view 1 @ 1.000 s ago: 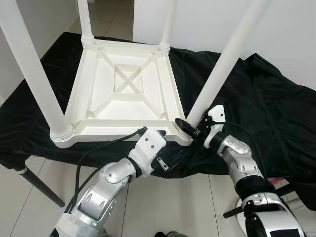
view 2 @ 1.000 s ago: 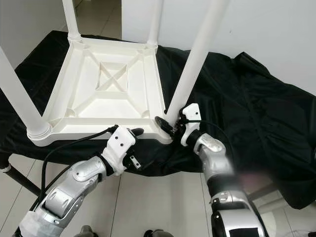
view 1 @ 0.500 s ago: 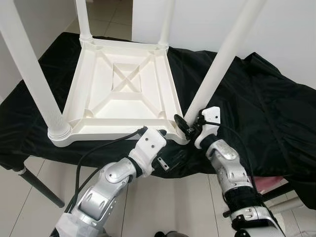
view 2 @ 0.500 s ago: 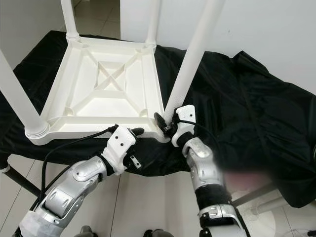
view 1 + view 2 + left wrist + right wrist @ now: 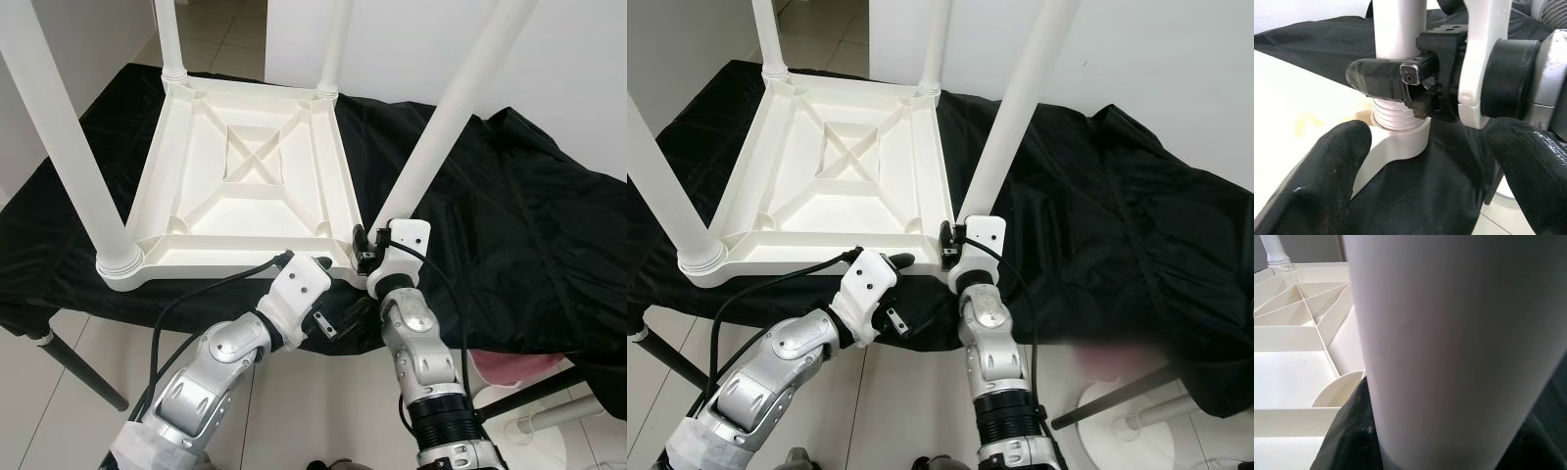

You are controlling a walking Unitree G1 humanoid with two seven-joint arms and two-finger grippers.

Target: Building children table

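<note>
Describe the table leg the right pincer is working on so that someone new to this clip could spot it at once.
A white children's table lies upside down on a black cloth, its four legs pointing up. The leg stands at the near corner on the robot's right. Unlike the other three, it has the right pincer clamped round its base.

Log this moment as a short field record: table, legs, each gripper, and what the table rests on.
table: white plastic tabletop lying upside down, ribbed underside up
legs: four white legs in the corner sockets, pointing up
right gripper: clamped on the near right leg just above its threaded base
left gripper: open, at the tabletop's near edge beside that corner
surface: black cloth draped over a stand
floor: pale tiles
</note>
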